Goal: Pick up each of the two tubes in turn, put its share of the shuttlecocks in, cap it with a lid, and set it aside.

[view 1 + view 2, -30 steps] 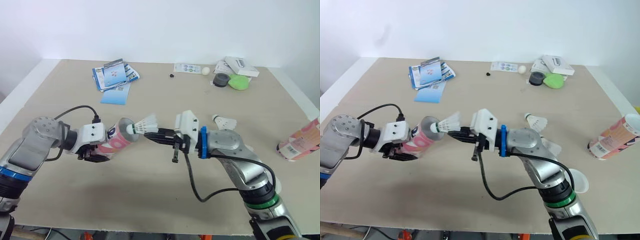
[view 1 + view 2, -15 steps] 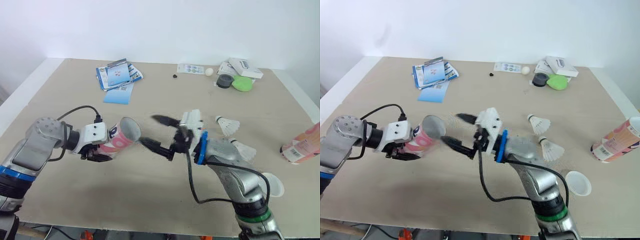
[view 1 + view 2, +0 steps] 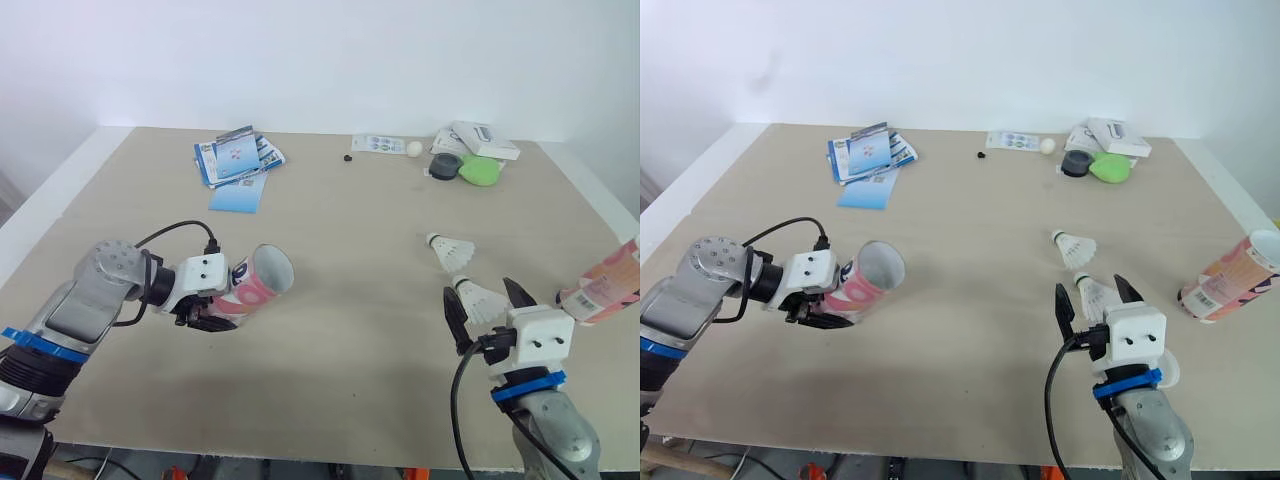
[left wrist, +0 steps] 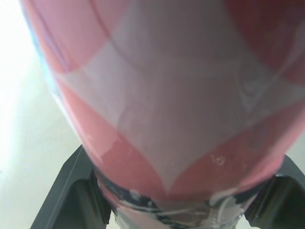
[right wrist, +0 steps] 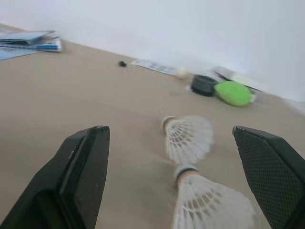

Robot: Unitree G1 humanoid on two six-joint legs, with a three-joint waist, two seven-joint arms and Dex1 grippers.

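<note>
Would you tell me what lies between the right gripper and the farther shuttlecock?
The nearer shuttlecock, ahead of the right gripper; the right wrist view shows it.

Beige tbl [image 3: 350, 230], white wall [image 3: 300, 60] behind.

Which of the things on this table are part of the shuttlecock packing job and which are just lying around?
For the job: pink tube in the left gripper; second tube at the right edge; two loose shuttlecocks.
Just lying about: blue leaflets, white box, green object, dark round object, small white ball.
</note>
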